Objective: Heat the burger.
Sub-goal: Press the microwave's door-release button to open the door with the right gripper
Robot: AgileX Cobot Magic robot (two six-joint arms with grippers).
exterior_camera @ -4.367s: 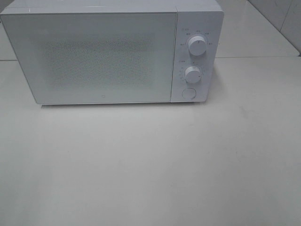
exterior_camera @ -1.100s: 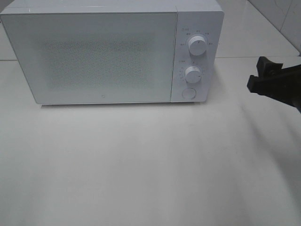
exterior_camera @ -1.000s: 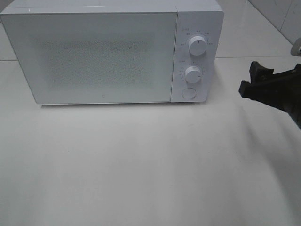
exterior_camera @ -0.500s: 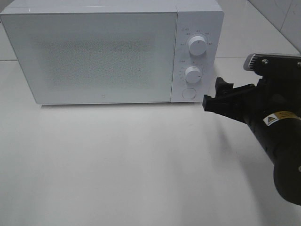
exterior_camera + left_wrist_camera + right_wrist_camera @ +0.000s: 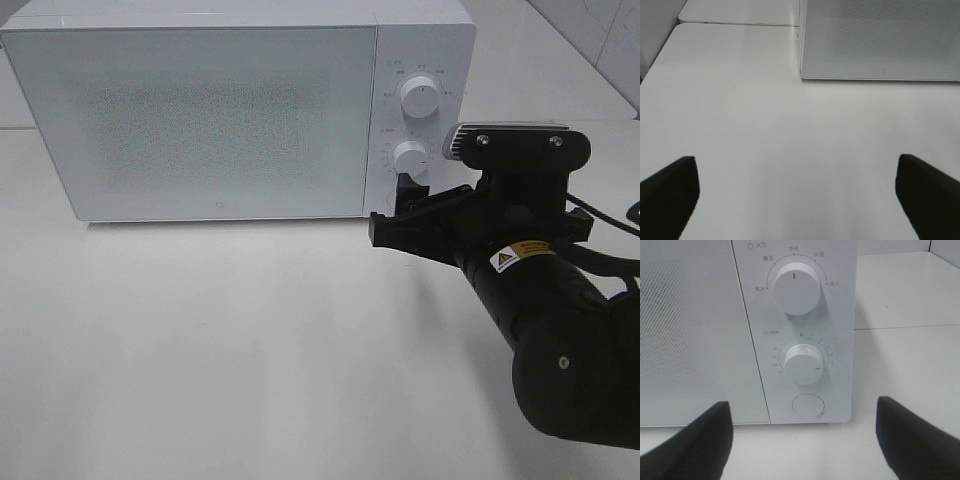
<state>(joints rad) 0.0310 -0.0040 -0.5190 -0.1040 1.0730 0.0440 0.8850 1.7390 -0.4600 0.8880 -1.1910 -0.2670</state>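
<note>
The right gripper [image 5: 398, 210] has its jaws spread wide and holds nothing. A second ago it was only at the right edge of the high view; now it has come across to the control panel of the microwave [image 5: 220, 120], just in front of the lower corner. This suggests that the next step is to press the round button [image 5: 808, 405] and open the door, which is shut.

The burger is not visible in any view. Whether it already sits behind the door, one cannot tell.

The right wrist view shows the button, under the lower dial [image 5: 803, 364], between the two fingers; in the high view the gripper covers it. The left gripper [image 5: 797, 200], open and empty over the table [image 5: 765, 125], appears only in its own wrist view
</note>
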